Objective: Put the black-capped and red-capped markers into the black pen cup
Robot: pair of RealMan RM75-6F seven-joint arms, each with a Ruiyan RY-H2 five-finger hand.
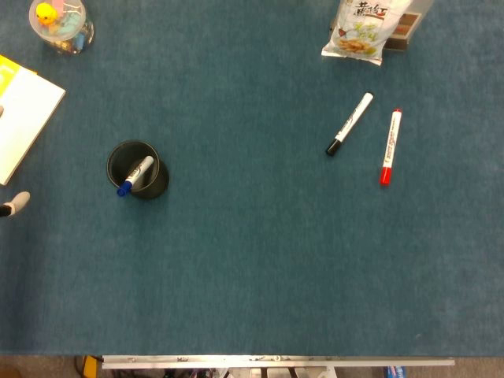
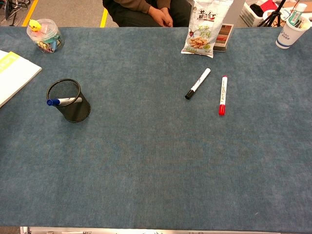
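The black-capped marker (image 1: 350, 124) (image 2: 197, 83) lies flat on the blue cloth at the right, cap toward the near left. Just to its right lies the red-capped marker (image 1: 390, 146) (image 2: 223, 94), cap toward me. Far to the left stands the black mesh pen cup (image 1: 138, 170) (image 2: 71, 103), upright, with a blue-capped marker (image 1: 135, 176) (image 2: 61, 101) leaning inside it. At the left edge of the head view only a pale fingertip of my left hand (image 1: 14, 204) shows, well away from the cup. Neither view shows my right hand.
A snack bag (image 1: 365, 30) (image 2: 204, 28) and a small box (image 2: 224, 37) stand behind the markers. At the far left are a clear tub of clips (image 1: 61, 24) (image 2: 45, 35) and a white and yellow notebook (image 1: 20, 118) (image 2: 12, 75). A paper cup (image 2: 291, 31) sits far right.
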